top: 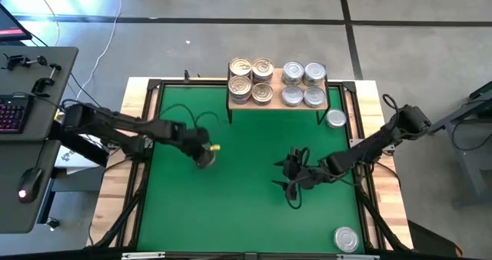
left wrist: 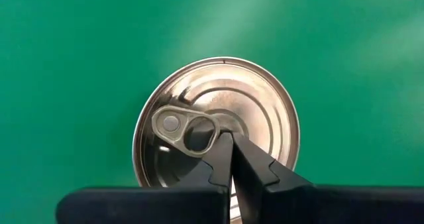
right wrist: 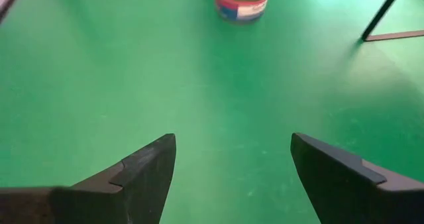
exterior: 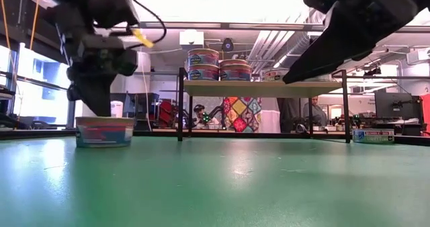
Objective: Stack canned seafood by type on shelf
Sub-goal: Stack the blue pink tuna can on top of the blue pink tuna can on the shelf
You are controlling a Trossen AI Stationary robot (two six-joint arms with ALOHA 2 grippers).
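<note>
Left gripper pinched shut over the lid of 1 can on the mat's left side; reopen, straddle the rim, then lift to the shelf; right gripper spread, empty.

the shelf stands at the mat's far edge with at least nine cans on it, at least five left, four right. one can lies beside its right leg, another at the near right corner, a third mid-left under the left gripper.
</note>
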